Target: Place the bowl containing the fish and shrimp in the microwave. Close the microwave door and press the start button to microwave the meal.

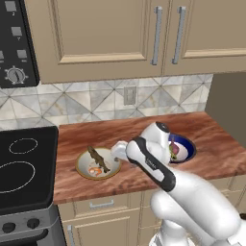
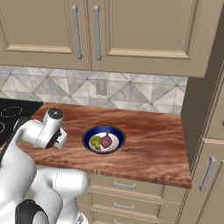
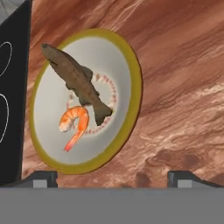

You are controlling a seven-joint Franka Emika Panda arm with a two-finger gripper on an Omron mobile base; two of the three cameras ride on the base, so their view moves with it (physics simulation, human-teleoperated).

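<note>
1. You are looking at the round, glossy bowl [image 3: 127, 65], centre-left in the hand view, lying on grainy wood counter [image 3: 183, 87].
2. It is holding the slim brown fish [image 3: 76, 81] and curled shrimp [image 3: 74, 122].
3. Your gripper [image 3: 113, 177] is standing spread wide, gripping nothing.

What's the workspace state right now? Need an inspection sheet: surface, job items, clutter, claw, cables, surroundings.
Surface: brown wood-grain counter, stove at its left end.
Job's things: bowl with golden rim sits on the counter near the stove; fish lies across it, shrimp beside the fish's tail. Microwave control panel at upper left, door not visible.
Clutter: blue bowl with green and purple food, further right on the counter.
Claw: claw open, above the counter beside the golden-rimmed bowl, holding nothing.
Cables: nothing seen.
Surroundings: beige upper cabinets, tiled backsplash with a wall outlet, drawers under the counter.
</note>
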